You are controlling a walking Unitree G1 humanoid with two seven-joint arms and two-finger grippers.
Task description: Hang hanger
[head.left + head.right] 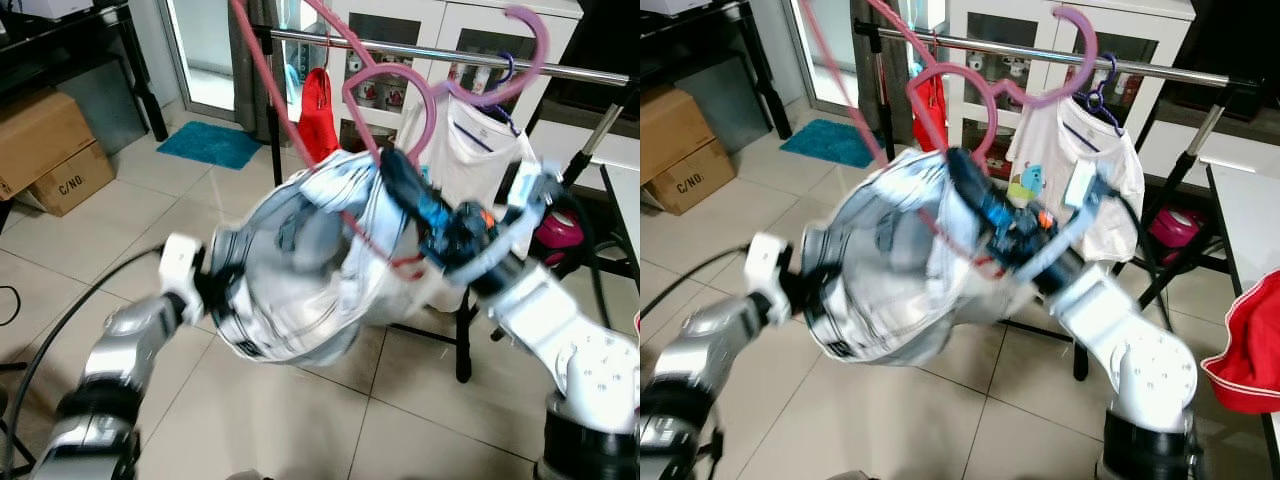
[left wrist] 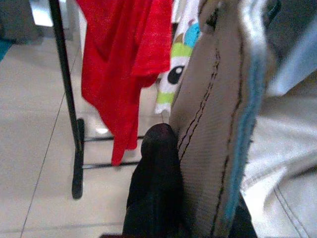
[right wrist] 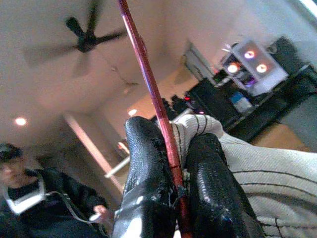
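A pink hanger carries a bunched white and grey garment in front of the metal clothes rail. Its hook crosses the rail at the right; whether it rests on the rail is unclear. My right gripper reaches in from the right and is shut on the hanger's thin pink bar, which runs between its two black fingers. My left gripper is at the garment's lower left edge, shut on the cloth. There a black finger presses against the garment's hem.
A red garment and a white printed T-shirt hang on the rail. Cardboard boxes stand at the left, with a blue mat beyond. A red cloth lies on a white table at the right. A person stands behind.
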